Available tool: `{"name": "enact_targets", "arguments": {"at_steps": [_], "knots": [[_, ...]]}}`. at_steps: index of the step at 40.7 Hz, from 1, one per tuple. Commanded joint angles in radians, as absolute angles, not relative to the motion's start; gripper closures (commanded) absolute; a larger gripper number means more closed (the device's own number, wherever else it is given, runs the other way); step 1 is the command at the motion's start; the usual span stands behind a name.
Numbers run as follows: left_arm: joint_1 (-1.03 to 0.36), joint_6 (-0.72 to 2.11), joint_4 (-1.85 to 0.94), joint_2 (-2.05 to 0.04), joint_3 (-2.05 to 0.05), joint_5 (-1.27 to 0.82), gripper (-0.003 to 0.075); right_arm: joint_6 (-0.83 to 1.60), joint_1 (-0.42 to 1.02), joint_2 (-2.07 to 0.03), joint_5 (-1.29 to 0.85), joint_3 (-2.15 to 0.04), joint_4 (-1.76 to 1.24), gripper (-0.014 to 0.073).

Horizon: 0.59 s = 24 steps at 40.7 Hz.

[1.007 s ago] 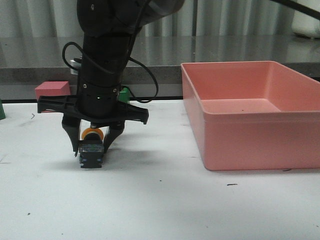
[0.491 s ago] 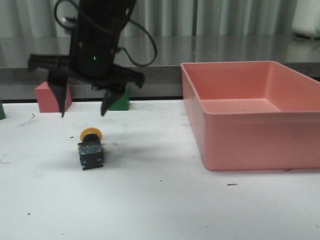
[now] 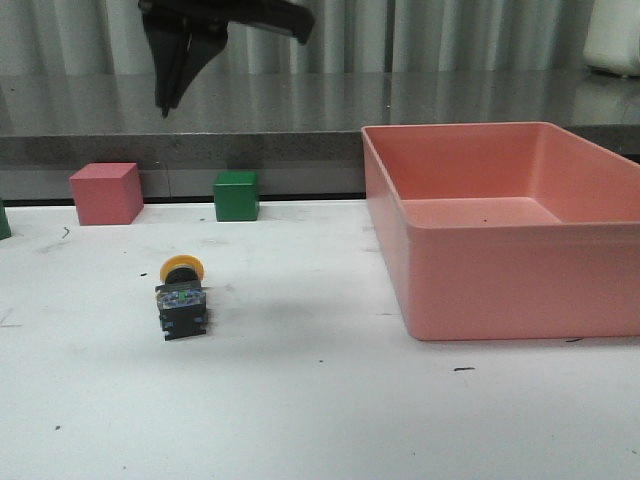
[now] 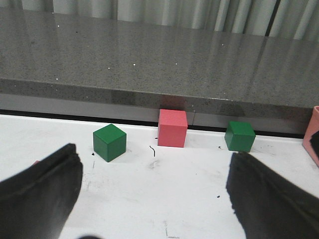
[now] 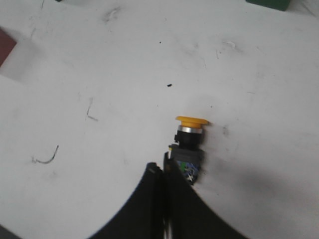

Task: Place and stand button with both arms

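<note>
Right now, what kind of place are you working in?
Probably a lab test bench: a scuffed white table with coloured practice cubes like the pink cube, a pink bin, and a grey stone ledge before curtains.

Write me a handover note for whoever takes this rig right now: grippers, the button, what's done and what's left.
Left gripper: open, empty, lifted clear of the table.
Right gripper: shut, empty, above the button's base end. The front view shows nothing touching the button.
Button: on the white table, free of both grippers, lying on its side with the yellow cap toward the back.
Done: button placed on the table.
Left: stand it upright.
</note>
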<state>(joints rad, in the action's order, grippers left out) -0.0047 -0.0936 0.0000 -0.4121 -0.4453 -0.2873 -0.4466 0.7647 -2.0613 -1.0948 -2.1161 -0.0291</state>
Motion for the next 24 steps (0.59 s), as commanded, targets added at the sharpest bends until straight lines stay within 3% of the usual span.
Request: {"name": "enact_targets", "arguments": {"at_steps": [1,14,24], "knots": [[-0.005,-0.102,0.0,-0.426,-0.481,-0.212,0.0157,-0.338,0.746,-1.939,-1.15,-2.146,-0.014,0.0655],[-0.005,-0.102,0.0,-0.426,-0.481,-0.212,0.0157,-0.195,0.544,-1.81,-1.34,-2.117,-0.014,0.0655],[-0.005,-0.102,0.0,-0.426,-0.481,-0.212,0.0157,-0.157,0.337,-1.622,-1.312,-1.844,-0.014,0.0655]]}}
